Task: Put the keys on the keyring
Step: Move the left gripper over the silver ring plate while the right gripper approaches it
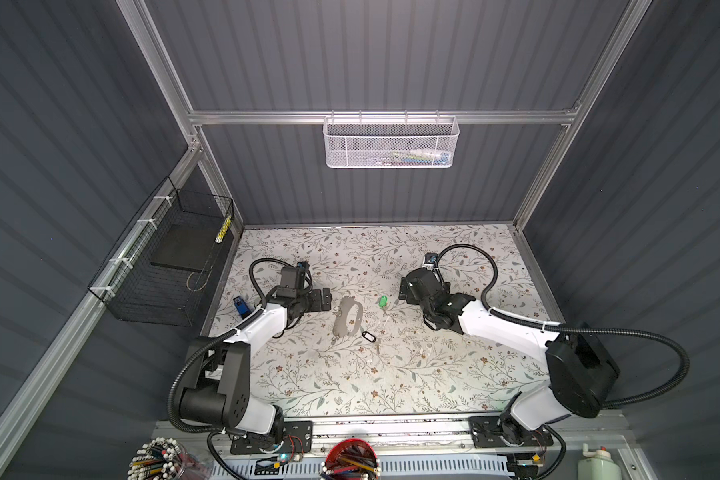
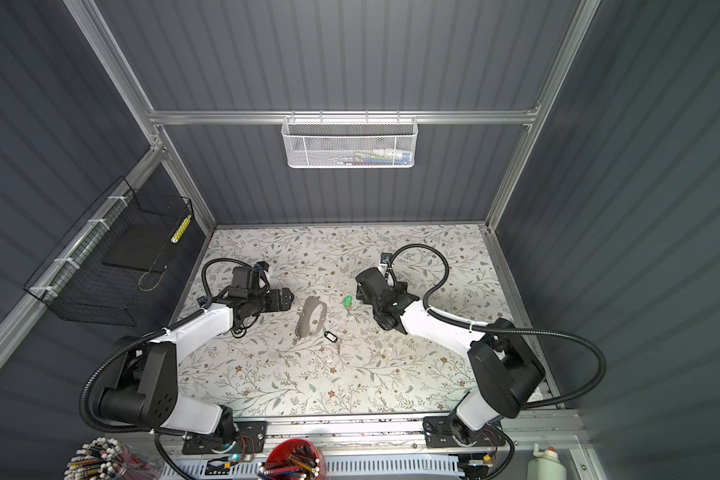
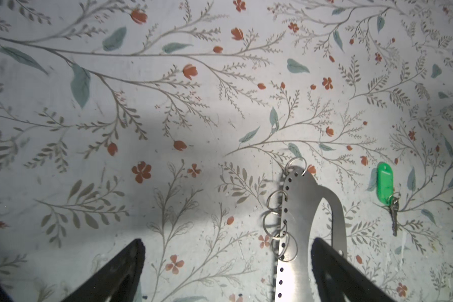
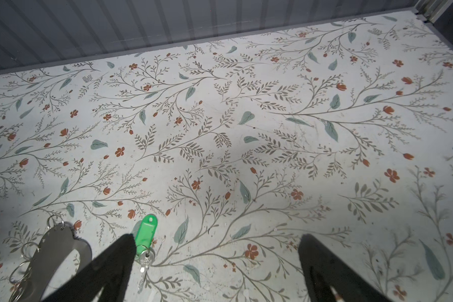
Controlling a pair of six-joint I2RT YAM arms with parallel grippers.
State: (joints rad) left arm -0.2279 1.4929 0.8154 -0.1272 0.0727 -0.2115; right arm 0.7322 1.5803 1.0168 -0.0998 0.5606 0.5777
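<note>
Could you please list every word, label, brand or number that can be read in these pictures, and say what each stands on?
No text can be read anywhere.
The green key tag: its window shows no writing.
The black-rimmed key tag: too small to tell.
The keyring: bare metal, only punched holes.
The packets in the white mesh basket: blurred, unreadable.

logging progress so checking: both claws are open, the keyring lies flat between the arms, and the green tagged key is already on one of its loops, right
No. The green tagged key is not hooked on: the left wrist view shows it loose on the table, apart from the keyring. The left claw and right claw are open, and the keyring lies flat between the arms.
</note>
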